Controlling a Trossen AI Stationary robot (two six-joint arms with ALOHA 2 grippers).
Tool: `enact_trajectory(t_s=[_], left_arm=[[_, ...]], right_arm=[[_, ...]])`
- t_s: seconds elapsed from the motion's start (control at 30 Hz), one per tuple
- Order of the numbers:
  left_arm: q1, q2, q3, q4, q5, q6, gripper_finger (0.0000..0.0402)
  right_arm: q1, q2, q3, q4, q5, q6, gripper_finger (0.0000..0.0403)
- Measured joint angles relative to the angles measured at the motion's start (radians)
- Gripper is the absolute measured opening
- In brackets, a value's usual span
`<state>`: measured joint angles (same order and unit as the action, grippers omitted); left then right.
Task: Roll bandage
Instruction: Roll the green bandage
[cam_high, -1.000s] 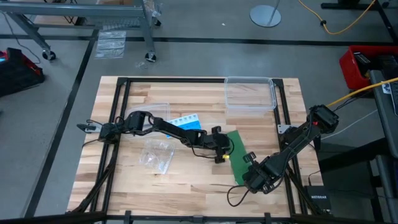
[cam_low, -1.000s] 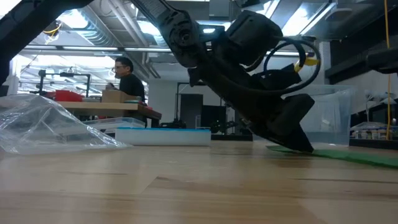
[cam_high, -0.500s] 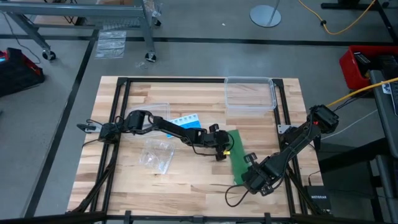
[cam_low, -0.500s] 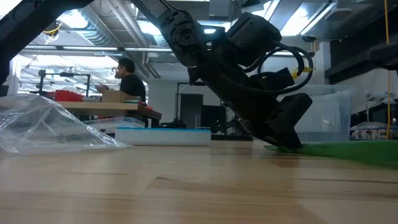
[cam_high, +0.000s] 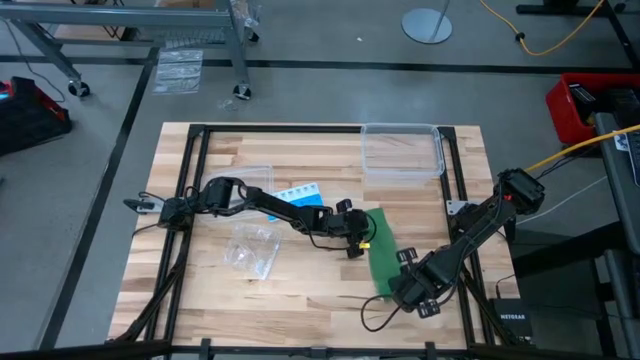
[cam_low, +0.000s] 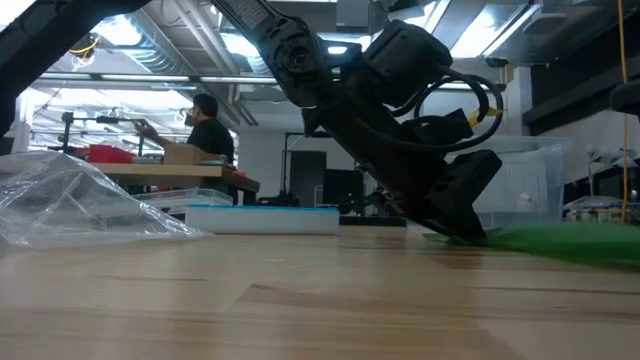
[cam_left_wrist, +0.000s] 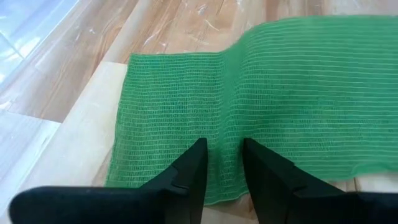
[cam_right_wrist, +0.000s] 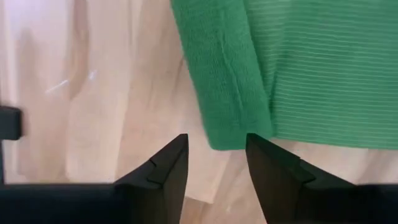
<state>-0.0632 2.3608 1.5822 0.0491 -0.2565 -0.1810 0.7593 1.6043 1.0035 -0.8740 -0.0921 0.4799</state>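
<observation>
The green bandage (cam_high: 382, 255) lies on the table right of centre, running from far to near. Its near end (cam_right_wrist: 224, 81) shows a thicker doubled strip. My left gripper (cam_high: 362, 243) reaches in from the table's left and is shut on the bandage at the strip's left long side (cam_left_wrist: 222, 165). My right gripper (cam_high: 408, 272) points down over the bandage's near end and stands open (cam_right_wrist: 214, 158), clear of the cloth, with a corner of the bandage showing between its fingers. In the low view my left gripper (cam_low: 462, 228) meets the table where the bandage (cam_low: 565, 243) begins. My left gripper pinches a small ridge of the bandage (cam_left_wrist: 222, 144) between its two fingers, at the left long side near the far end. The fingers slant down from the table's left and lie across the strip. The bandage stays on the table, doubled at its near end.
A clear plastic box (cam_high: 402, 150) stands at the far right. A blue and white pill organizer (cam_high: 300, 194), a clear container (cam_high: 250, 178) and a clear plastic bag (cam_high: 250, 250) lie under and beside my left arm. A person (cam_low: 205, 130) is in the room behind.
My right gripper has rolled about its downward line above the bandage's near end. The bandage's near part now lies broader in the high view and stands thicker off the table in the low view. My left gripper's fingers have drawn slightly toward the table's left.
</observation>
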Motion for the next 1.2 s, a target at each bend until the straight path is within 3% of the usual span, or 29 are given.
enact_trajectory(t_s=[0.9, 1.2], left_arm=[[0.028, -0.017, -0.001, -0.040, 0.004, 0.023, 0.0095], [0.081, -0.055, -0.004, -0.120, -0.001, -0.021, 0.0095]], right_arm=[[0.000, 0.000, -0.036, 0.116, 0.032, 0.020, 0.0166], [0.000, 0.000, -0.036, 0.118, 0.107, 0.016, 0.0165]])
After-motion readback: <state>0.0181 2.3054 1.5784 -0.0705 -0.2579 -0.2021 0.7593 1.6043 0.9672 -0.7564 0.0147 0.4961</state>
